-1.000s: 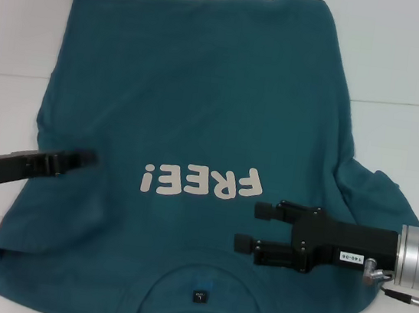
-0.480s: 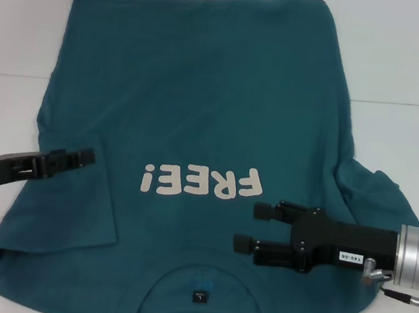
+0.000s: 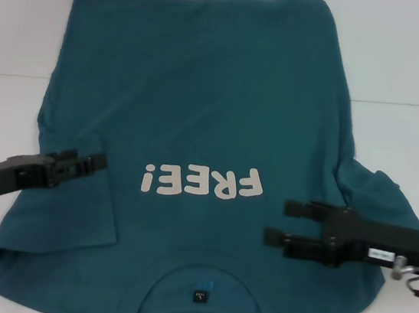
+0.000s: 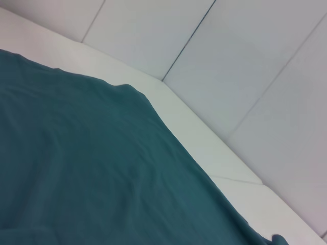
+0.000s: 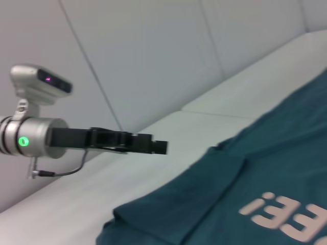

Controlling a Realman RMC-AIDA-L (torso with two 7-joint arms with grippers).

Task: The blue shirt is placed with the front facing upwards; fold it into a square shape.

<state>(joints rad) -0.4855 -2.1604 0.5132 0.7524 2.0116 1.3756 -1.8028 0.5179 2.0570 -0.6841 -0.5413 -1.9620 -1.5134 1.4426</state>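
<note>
I have the blue shirt [image 3: 198, 124] lying front up on the white desk [image 3: 408, 59], collar toward me and hem at the far side, the pale "FREE!" print [image 3: 202, 182] across the chest. The sleeve on my left [image 3: 71, 208] is already turned in over the body; the sleeve on my right [image 3: 378, 198] lies rumpled and spread out to the side. My left gripper [image 3: 97, 162] sits low over the folded left sleeve, near its upper edge, and its fingers look open with no cloth between them, though from the head view I can't be fully sure. My right gripper [image 3: 278, 221] hangs above the chest just to the right of the print, fingers apart and holding nothing. This is light, limp cotton: it will drape, drag and wrinkle rather than hold a line, and a single layer is easy to miss or to pinch together with the one beneath. I'd take it at an edge or seam, the right sleeve's outer hem or the shoulder seam, where the fabric is doubled and gives the fingers something firm, and carry it low so the fold lands flat.
</note>
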